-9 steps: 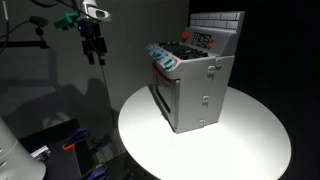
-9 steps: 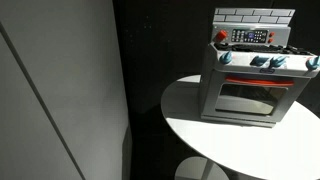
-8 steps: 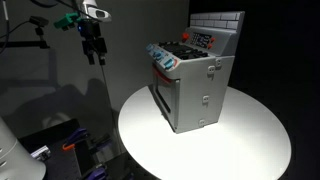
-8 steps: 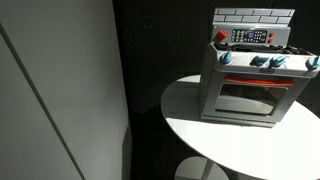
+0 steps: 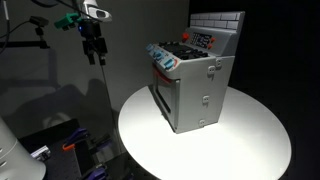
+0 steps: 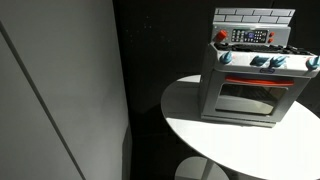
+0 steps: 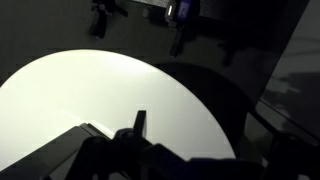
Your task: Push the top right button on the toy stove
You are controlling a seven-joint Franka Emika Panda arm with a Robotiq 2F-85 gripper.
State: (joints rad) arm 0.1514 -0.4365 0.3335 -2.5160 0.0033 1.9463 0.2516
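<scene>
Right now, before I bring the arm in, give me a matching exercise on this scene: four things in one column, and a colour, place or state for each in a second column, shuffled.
Things:
1. end effector
2. toy stove
3. control panel
4. table

Descriptions:
A. white and round
B. grey, below the brick-pattern back
C. up in the air, off to the side of the table
D. grey, standing on the table

Pairs: 1-C, 2-D, 3-B, 4-A
</scene>
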